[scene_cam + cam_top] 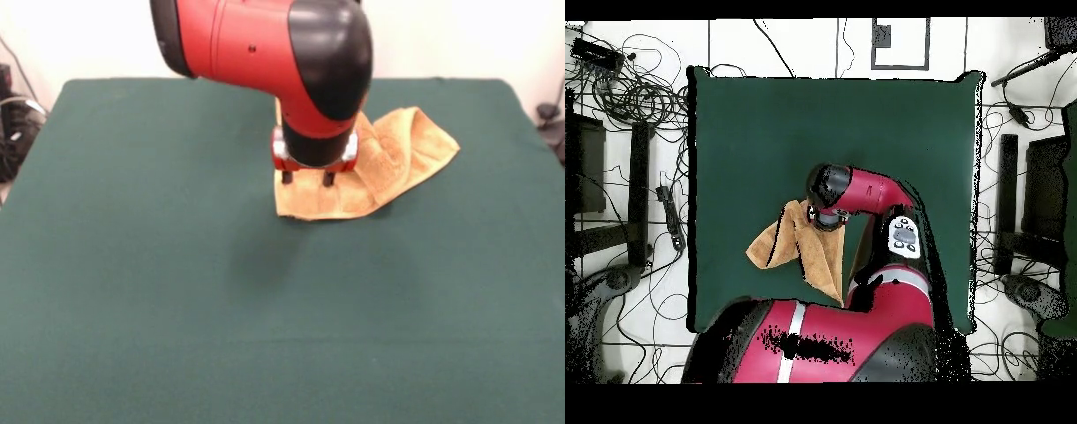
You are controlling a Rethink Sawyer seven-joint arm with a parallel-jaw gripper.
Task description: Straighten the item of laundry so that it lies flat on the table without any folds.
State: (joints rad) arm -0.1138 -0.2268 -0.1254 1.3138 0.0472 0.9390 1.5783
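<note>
The golden-orange towel (402, 150) lies crumpled and folded on the dark green table (177, 283), right of centre toward the far side. One fold runs diagonally across it and a corner sticks out to the right. My gripper (307, 179) points down at a slant over the towel's near-left part. Its two dark fingers (287, 177) stand apart, open, with their tips at the cloth. In the overhead view the towel (793, 245) spreads to the left and below the red wrist (855, 190), which hides the gripper there.
The table (765, 130) has wide bare cloth on every side of the towel but the far one. Cables and stands (635, 90) lie on the floor beyond its edges. The robot's base (825, 345) sits at the table's edge.
</note>
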